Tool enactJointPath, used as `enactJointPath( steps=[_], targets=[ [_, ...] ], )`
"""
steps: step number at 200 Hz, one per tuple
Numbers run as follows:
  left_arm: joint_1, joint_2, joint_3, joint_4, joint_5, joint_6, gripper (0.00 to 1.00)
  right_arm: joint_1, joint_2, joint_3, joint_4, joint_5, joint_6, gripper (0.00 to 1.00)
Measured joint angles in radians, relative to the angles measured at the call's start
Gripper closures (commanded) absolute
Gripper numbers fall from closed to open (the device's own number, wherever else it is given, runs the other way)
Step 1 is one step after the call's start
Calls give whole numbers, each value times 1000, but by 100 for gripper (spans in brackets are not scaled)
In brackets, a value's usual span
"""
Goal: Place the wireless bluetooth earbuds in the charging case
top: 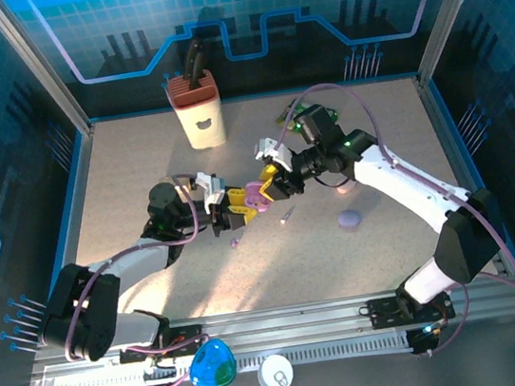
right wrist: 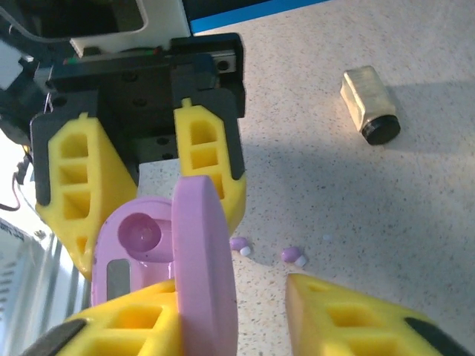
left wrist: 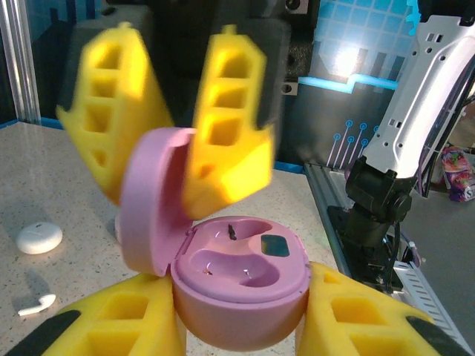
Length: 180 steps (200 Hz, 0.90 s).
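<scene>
Earbuds (right wrist: pixel 291 255) lie loose on table (right wrist: pixel 371 208) beyond case (right wrist: pixel 141 245).

Mid-table (top: pixel 139 171): charging case (left wrist: pixel 237 285) sits between left gripper (top: pixel 237 207) fingers, its raised lid (right wrist: pixel 204 259) between right gripper (top: pixel 273 179) fingers. Two earbuds (right wrist: pixel 239 245) side by side on table nearby. To the right a second case (top: pixel 350 219), holder (top: pixel 198 110) behind.

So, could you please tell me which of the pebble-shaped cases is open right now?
The pink case held in the left jaws: its lid stands flipped up, wells exposed. The purple case and the white case lie shut on the table.
</scene>
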Motion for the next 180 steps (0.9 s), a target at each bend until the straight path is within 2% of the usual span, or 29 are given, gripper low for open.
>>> enactJointPath(
  steps=[28, 50, 74, 99, 116, 149, 180],
  targets=[
    [4, 2, -7, 8, -4, -8, 66, 6, 3, 0, -2, 10, -8, 100],
    [4, 4, -9, 8, -14, -9, 61, 15, 0, -4, 12, 41, -10, 100],
    [3, 10, -10, 14, -17, -7, 47, 30, -31, -41, 61, 85, -9, 100],
    [3, 17, -10, 19, -21, -12, 40, 37, -53, -55, 76, 117, -10, 100],
    [3, 21, -10, 23, -26, -9, 30, 39, -60, -55, 84, 137, -12, 100],
    [3, 24, -10, 27, -43, -12, 27, 40, -62, -55, 101, 163, -13, 100],
    [3, 37, -10, 30, -51, -13, 30, 44, -62, -56, 118, 188, -12, 100]
  ],
)
